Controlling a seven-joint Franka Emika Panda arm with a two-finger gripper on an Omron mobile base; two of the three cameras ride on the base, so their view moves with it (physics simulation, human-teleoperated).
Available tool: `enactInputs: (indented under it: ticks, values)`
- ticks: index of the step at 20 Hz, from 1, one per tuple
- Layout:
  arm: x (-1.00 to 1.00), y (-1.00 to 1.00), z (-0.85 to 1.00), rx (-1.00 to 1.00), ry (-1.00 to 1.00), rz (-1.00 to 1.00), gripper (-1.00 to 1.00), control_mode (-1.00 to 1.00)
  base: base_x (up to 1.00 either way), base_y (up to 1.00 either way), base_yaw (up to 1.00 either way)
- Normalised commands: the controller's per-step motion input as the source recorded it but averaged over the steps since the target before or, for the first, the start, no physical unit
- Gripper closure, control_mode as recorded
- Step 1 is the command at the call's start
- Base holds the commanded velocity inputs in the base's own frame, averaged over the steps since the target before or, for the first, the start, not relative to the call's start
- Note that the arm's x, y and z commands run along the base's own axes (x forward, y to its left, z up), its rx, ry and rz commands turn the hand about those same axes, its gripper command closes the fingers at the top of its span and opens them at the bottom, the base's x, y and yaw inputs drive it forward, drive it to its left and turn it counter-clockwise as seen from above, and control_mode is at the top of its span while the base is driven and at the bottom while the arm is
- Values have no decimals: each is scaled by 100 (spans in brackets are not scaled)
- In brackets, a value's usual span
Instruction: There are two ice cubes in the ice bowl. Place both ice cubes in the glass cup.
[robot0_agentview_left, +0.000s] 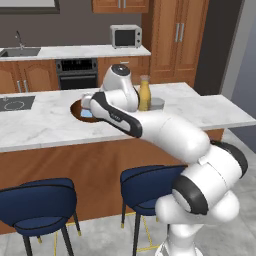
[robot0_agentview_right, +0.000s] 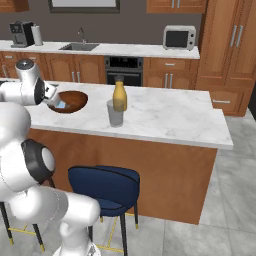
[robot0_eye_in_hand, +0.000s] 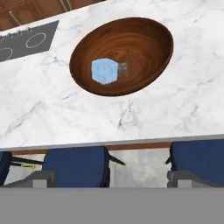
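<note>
The claw (robot0_eye_in_hand: 112, 177) stands wide and empty; in the hand view the cube (robot0_eye_in_hand: 104, 71) lies toward 12 o'clock, in the bowl's (robot0_eye_in_hand: 144, 33) left half.

Bottle (robot0_agentview_right: 118, 96) just behind glass cup (robot0_agentview_right: 115, 113)

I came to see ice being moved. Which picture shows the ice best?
The hand view: one ice cube lies unobstructed inside the ice bowl. The right base view shows a small blue patch beside the arm; the left base view shows a sliver.
</note>
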Motion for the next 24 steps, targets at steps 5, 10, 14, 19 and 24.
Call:
enactInputs:
  ticks: [5, 10, 14, 19, 24]
  values:
    - [48, 8, -2, 0, 0, 0, -100, -100, 0, 0, 0]
    - [56, 6, -2, 0, 0, 0, -100, -100, 0, 0, 0]
    - [57, 0, -15, 0, 0, 0, -100, -100, 0, 0, 0]
    - [54, 9, -17, 0, 0, 0, -100, -100, 0, 0, 0]
    - [4, 0, -6, 0, 0, 0, -100, -100, 0, 0, 0]
